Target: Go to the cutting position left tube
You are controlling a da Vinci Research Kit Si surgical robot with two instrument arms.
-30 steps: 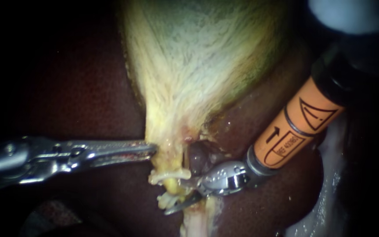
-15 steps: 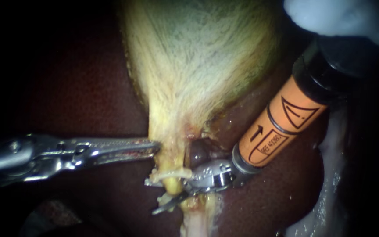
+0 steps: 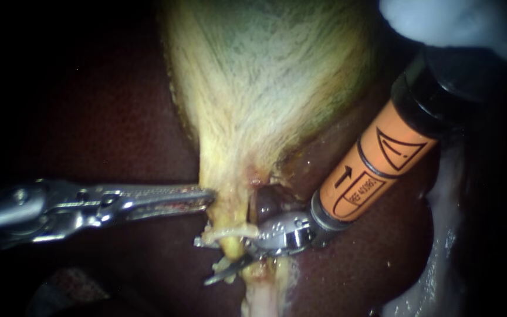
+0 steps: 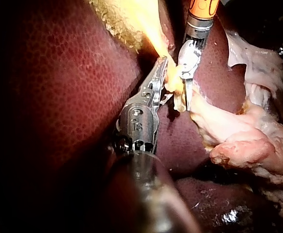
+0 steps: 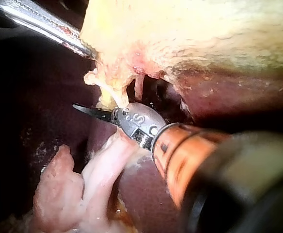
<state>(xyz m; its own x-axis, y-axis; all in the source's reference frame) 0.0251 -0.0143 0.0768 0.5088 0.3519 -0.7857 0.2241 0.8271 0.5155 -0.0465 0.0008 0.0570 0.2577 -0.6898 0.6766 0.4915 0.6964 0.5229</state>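
Note:
The yellow-green gallbladder (image 3: pixel 265 88) narrows downward over the dark red liver (image 3: pixel 118 117). My left instrument (image 3: pixel 206 196) comes in level from the left, its jaws shut on the neck of the gallbladder; its wrist view shows the same grip (image 4: pixel 162 68). Below the neck runs a pale yellow tube (image 3: pixel 230 248). My right instrument (image 3: pixel 221 258), with an orange collar, has thin blades open. One blade lies behind and one in front of the tube. In the right wrist view the dark blade tip (image 5: pixel 90 111) pokes out past the tube (image 5: pixel 113 94).
Pale pink fatty tissue (image 4: pixel 248 141) lies beside and below the tube, also visible under the right instrument (image 5: pixel 83 179). A thin pinkish strand (image 5: pixel 139 85) runs next to the yellow tube. A pale blurred object (image 3: pixel 453 20) sits at the upper right.
Over the last second my right instrument slid left along the liver, bringing its open blades around the yellow tube. It has held still for the last half second. The left instrument kept its grip.

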